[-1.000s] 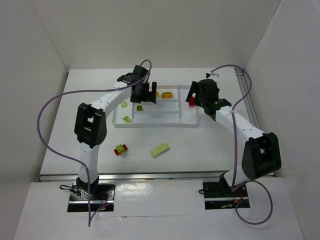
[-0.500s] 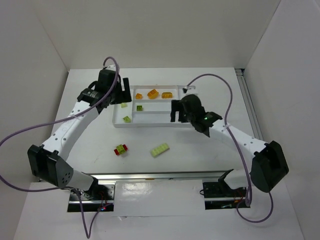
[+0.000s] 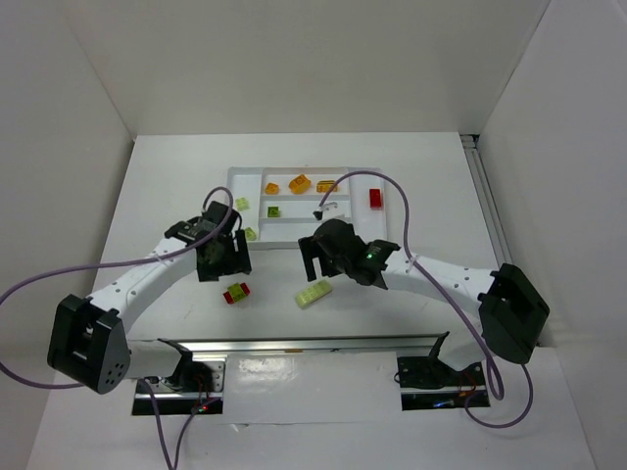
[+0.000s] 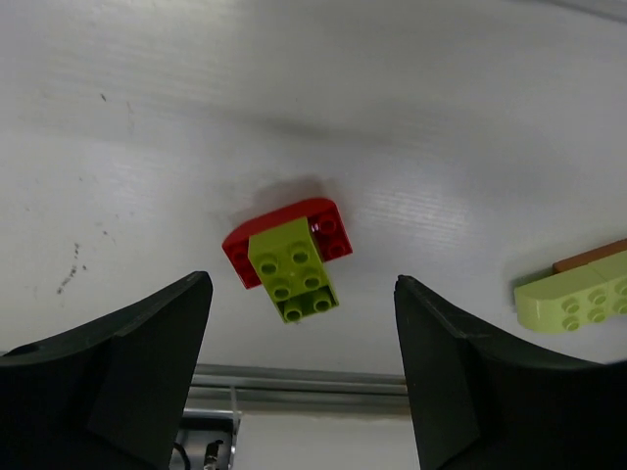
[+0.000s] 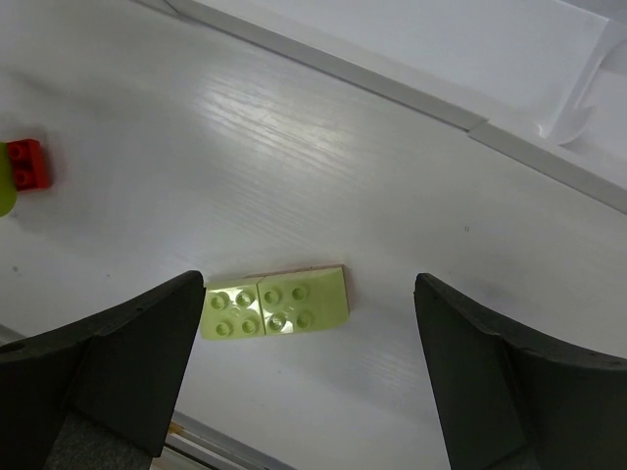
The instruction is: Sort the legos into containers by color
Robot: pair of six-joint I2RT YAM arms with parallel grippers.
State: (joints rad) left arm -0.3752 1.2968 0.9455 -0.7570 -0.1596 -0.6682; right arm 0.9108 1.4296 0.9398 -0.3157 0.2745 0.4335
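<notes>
- White table top: faintly streaked, with a soft sheen and a few dark scuffs.
- Small light-green studded plastic brick on red plastic brick: both smooth and glossy.
- Long light-green plastic brick: glossy, with an orange-brown plastic brick beneath.
- Black fingers: matt plastic.
- White shallow tray: smooth plastic.

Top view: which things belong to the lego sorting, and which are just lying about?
Job:
tray
in it: orange bricks, green bricks, red brick
loose: red-green stack, long green brick
left pincer, right pincer, both open

Lying about:
purple cables
metal rail
</notes>
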